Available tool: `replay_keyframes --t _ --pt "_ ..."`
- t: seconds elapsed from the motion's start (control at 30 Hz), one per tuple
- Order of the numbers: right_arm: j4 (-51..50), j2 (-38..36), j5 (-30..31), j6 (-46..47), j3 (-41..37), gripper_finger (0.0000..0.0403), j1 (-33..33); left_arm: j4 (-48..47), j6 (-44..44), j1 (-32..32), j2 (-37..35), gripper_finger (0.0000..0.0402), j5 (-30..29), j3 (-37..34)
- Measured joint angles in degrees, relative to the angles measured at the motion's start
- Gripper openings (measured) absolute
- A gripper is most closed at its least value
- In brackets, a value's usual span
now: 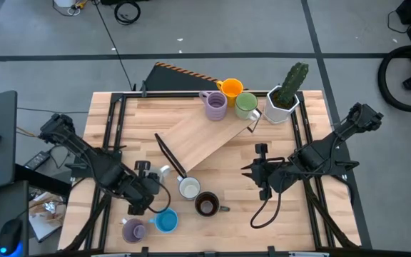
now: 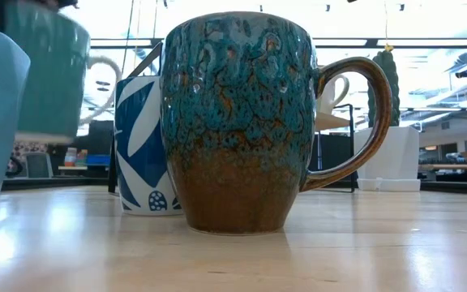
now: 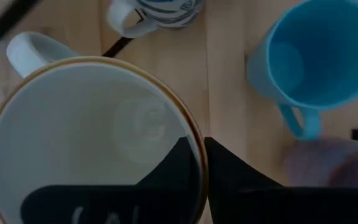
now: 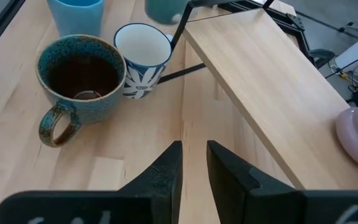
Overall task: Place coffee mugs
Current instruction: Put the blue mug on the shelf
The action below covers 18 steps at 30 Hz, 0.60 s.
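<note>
The left tool (image 1: 150, 187) pinches a white-lined mug's (image 3: 86, 143) rim, mouth upward. The right tool (image 4: 194, 171) hovers, fingers nearly together, empty.

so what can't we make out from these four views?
- Left gripper: high view, its own wrist covers the fingers; the left wrist view is filled by a teal mug with a white inside, so the grip is unclear.
- Low view: the glazed brown-and-teal ceramic mug blocks the table behind it.
- Pale purple mug: blurred in the left wrist view.
</note>
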Motion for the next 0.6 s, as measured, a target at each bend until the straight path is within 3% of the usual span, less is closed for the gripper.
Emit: replay_keyframes --t 0.37,0.6 --pt "-0.47 0.0 -0.14 -0.89 0.0 0.0079 0.0 -6.75 1.97 1.01 -0.02 0.003 1.59 16.77" --pt "-0.8 0.0 1.38 -1.1 0.0 0.0079 0.0 -5.75 9.6 3.47 -0.02 0.003 -0.82 21.44"
